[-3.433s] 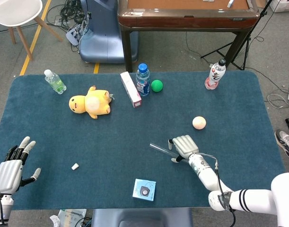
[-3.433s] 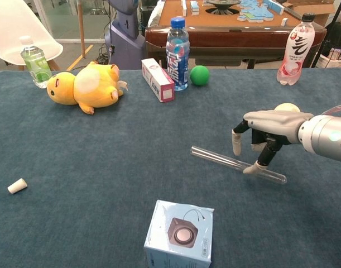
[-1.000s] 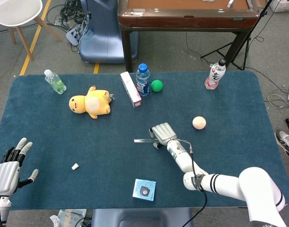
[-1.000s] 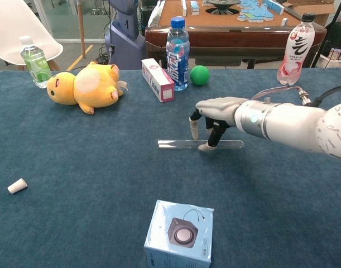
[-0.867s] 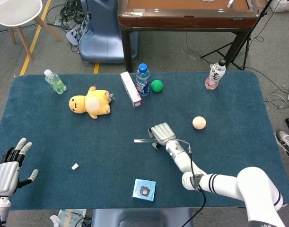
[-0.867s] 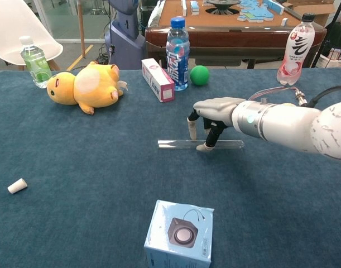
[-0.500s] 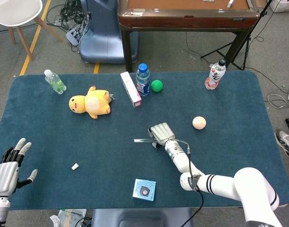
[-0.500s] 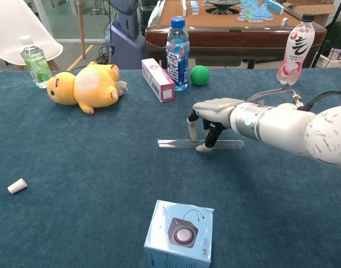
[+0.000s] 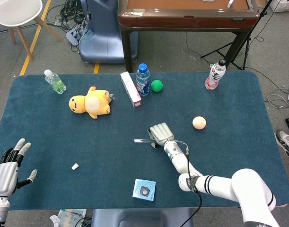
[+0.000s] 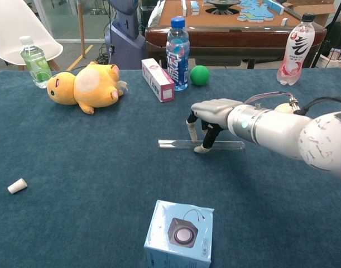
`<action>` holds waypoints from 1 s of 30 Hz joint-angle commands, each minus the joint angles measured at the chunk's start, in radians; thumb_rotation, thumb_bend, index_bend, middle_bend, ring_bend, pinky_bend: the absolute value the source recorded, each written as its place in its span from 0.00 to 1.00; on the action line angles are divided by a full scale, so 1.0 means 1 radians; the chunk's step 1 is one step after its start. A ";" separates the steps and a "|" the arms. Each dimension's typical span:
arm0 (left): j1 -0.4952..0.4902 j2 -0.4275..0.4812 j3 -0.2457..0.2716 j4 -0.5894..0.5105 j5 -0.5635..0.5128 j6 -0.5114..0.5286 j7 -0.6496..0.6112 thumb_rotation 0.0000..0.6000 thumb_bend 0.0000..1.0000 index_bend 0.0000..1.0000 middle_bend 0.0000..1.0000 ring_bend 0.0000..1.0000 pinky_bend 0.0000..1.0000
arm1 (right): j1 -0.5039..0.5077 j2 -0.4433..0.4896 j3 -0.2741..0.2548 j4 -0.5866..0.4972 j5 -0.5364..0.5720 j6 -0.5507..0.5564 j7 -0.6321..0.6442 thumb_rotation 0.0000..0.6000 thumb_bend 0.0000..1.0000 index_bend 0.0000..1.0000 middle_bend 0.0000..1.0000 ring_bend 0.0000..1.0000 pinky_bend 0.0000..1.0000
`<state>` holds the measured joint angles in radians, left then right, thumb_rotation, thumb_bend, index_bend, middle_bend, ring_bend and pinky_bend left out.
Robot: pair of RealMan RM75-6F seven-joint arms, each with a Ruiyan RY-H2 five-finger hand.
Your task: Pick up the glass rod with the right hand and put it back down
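Observation:
The clear glass rod (image 10: 229, 144) lies crosswise near the middle of the blue cloth, level and low over it; whether it touches the cloth I cannot tell. My right hand (image 10: 212, 114) arches over its middle and pinches it, thumb in front and a finger behind. In the head view the rod (image 9: 142, 140) sticks out to the left from under the right hand (image 9: 159, 134). My left hand (image 9: 7, 170) hovers at the near left corner, fingers spread, holding nothing.
A small blue box (image 10: 180, 233) stands just in front of the rod. Behind it are a pink carton (image 10: 158, 79), a blue bottle (image 10: 177, 54) and a green ball (image 10: 200, 75). A yellow plush duck (image 10: 86, 85), a peach ball (image 9: 198, 123) and a white stopper (image 10: 17, 186) lie around.
Since 3.4 s ago my right hand has carried the rod leftward and away to mid-table, turning it level. Over the last second it has only edged slightly left.

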<state>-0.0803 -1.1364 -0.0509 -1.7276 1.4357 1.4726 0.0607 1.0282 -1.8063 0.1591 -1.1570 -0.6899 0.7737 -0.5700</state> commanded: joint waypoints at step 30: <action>-0.418 0.168 -0.009 0.106 0.187 -0.546 -0.303 1.00 0.60 0.30 0.95 1.00 0.96 | -0.152 0.532 0.069 -0.567 -0.119 0.132 0.152 1.00 0.50 0.65 1.00 1.00 1.00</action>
<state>-0.4513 -0.9767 -0.0733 -1.6364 1.6007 0.9801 -0.2192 0.8845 -1.2892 0.2298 -1.7086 -0.8038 0.9028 -0.4260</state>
